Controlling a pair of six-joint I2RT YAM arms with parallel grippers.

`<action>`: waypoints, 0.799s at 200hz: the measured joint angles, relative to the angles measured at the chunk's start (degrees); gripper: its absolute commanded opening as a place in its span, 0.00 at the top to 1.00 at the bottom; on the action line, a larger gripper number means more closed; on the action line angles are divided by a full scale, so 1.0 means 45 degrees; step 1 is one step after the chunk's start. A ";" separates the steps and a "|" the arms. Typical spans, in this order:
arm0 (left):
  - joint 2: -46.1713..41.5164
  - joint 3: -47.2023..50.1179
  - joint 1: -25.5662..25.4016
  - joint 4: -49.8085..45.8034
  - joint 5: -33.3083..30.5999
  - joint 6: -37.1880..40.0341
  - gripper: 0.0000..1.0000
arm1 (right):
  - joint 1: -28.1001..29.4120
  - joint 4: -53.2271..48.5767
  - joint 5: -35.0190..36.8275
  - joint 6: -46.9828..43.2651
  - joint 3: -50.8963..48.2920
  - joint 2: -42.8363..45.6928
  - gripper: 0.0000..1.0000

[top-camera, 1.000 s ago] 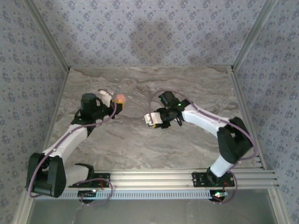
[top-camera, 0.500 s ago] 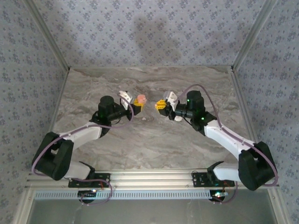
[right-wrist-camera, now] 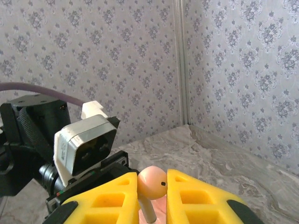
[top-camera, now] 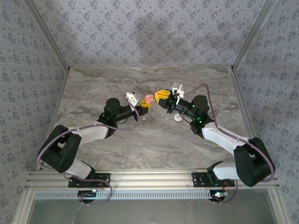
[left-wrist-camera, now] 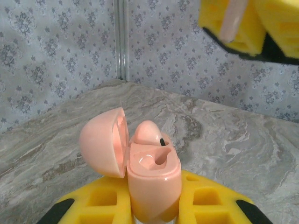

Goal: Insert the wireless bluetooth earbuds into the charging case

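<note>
The charging case (left-wrist-camera: 152,179) is salmon pink and stands upright between the yellow pads of my left gripper (left-wrist-camera: 154,184), which is shut on it. Its lid (left-wrist-camera: 100,142) hangs open to the left. One pink earbud (left-wrist-camera: 147,133) sits in the far slot, and the near slot (left-wrist-camera: 156,160) is empty. My right gripper (right-wrist-camera: 152,181) is shut on a second earbud (right-wrist-camera: 152,182), round head up and stem pointing down. In the top view the case (top-camera: 149,98), left gripper (top-camera: 144,103) and right gripper (top-camera: 162,95) almost meet above the table's far middle. The right gripper (left-wrist-camera: 236,28) hangs above and to the right of the case.
Grey marble tabletop (top-camera: 140,140) with patterned walls on three sides and metal corner posts (top-camera: 243,46). The aluminium rail (top-camera: 154,179) carrying both arm bases runs along the near edge. The left wrist camera block (right-wrist-camera: 86,144) sits close in front of the right gripper.
The left gripper has moved inward, and the right one has risen and moved toward the far side of the table. The two grippers, well apart a second ago, now nearly touch, each still holding its piece.
</note>
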State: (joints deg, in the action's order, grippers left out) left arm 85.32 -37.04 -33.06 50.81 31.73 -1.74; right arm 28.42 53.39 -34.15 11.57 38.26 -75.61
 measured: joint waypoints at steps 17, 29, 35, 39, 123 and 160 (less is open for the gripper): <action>0.0000 -0.0107 -0.0087 0.0092 0.0000 0.0000 0.91 | 0.0141 0.0549 0.0087 0.0408 0.0005 -0.0393 0.82; 0.0000 -0.0199 -0.0107 0.0121 0.0000 -0.0005 0.91 | 0.0243 0.0714 0.0121 0.0568 0.0005 -0.0549 0.82; 0.0000 -0.0233 -0.0107 0.0151 0.0000 -0.0005 0.91 | 0.0291 0.0792 0.0136 0.0593 0.0005 -0.0602 0.82; 0.0000 -0.0238 -0.0107 0.0160 0.0000 -0.0005 0.91 | 0.0325 0.0855 0.0155 0.0602 0.0005 -0.0641 0.82; -0.0073 -0.0316 -0.0102 0.0437 -0.0010 -0.0175 0.91 | 0.0563 0.1156 0.0452 0.0670 0.0005 -0.1302 0.82; -0.0175 -0.0335 -0.0097 0.0437 -0.0053 -0.0301 0.91 | 0.0607 0.1297 0.0607 0.0665 0.0005 -0.1321 0.82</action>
State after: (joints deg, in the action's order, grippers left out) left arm 84.53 -38.54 -33.50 52.77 31.48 -3.09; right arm 31.16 59.22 -31.42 14.57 38.28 -81.56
